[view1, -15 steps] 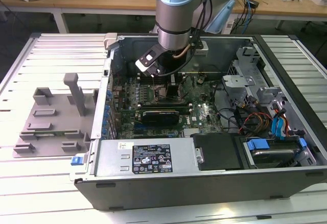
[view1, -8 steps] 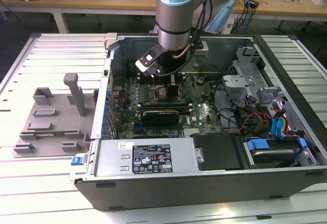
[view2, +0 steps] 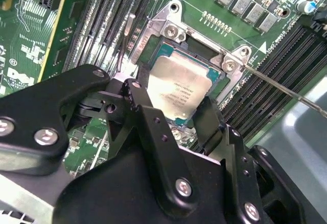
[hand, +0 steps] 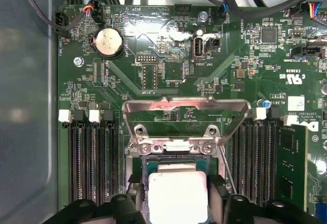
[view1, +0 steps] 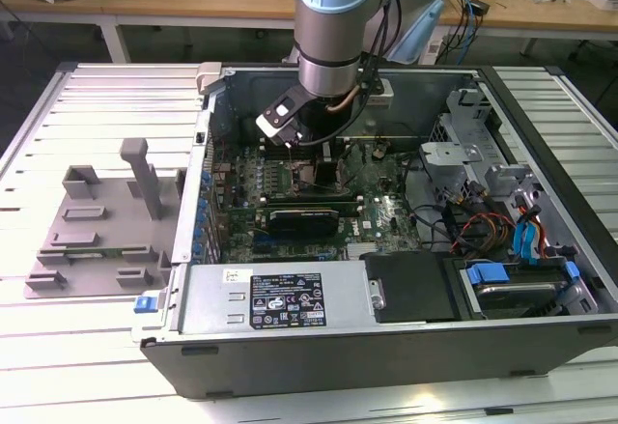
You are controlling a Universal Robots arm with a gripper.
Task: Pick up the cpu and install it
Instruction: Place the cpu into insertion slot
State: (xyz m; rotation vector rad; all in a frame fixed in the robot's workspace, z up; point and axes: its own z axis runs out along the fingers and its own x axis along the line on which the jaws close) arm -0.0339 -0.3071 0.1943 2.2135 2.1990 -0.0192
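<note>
The gripper (view2: 175, 113) pinches the cpu (view2: 176, 83) by two opposite edges. The chip lies in the open socket (view2: 168, 27) of the green board (hand: 168, 71) — metal flap (hand: 153, 104) raised — fully seated or not, I cannot tell.

Cpu (view2: 176, 89): silvery metal lid, smooth, dull satin sheen; looks pale and matt in the first wrist view. End effector (view2: 170, 97): black, matt, with bright metal screws. Load plate (hand: 186, 106): bare polished metal, glossy glare. Board (hand: 168, 76): green lacquer, slight gloss. Case (view1: 386, 347): grey sheet metal, matt. Fixture (view1: 92, 231), 9 o'clock of case: grey matt plastic. Table (view1: 58, 366): pale ribbed metal.
</note>
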